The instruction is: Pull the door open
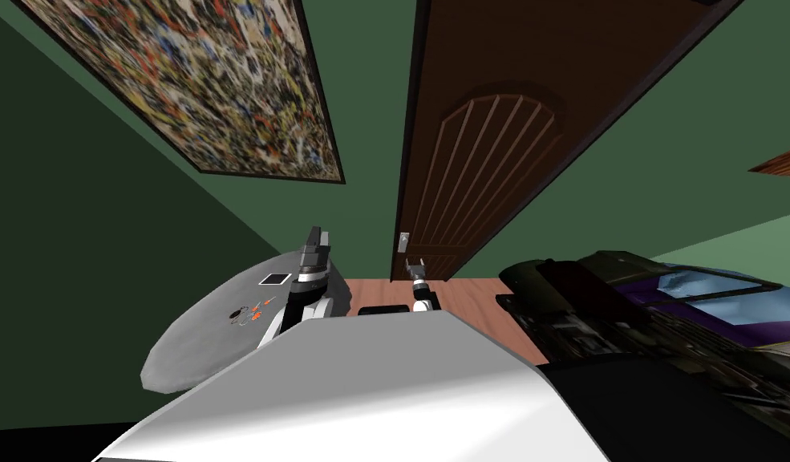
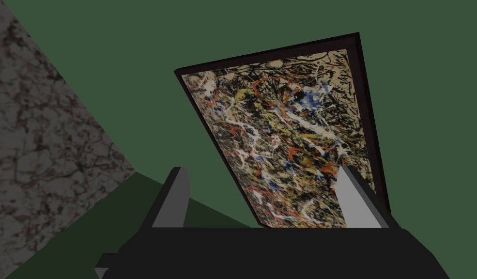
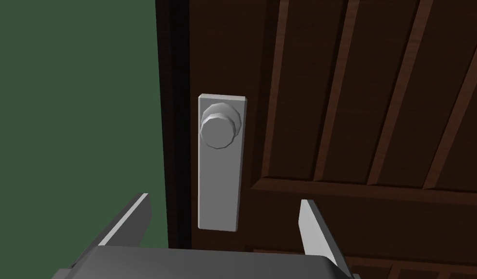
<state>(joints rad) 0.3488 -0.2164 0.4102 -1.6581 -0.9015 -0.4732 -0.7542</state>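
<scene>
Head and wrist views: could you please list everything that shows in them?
Door: one, dark brown, straight ahead.
Knob: one, grey, on a grey plate near the door's edge.
Painting: one, many-coloured splatter, dark frame, on the green wall left of the door.
Table: one, grey, rounded, at my left.
Floor: reddish-brown wood, before the door.
Furniture: one dark bulk with purple and blue patches, at my right.
Right gripper: light grey fingers open, just short of the knob.
Left gripper: fingers open, raised beside the table.
</scene>
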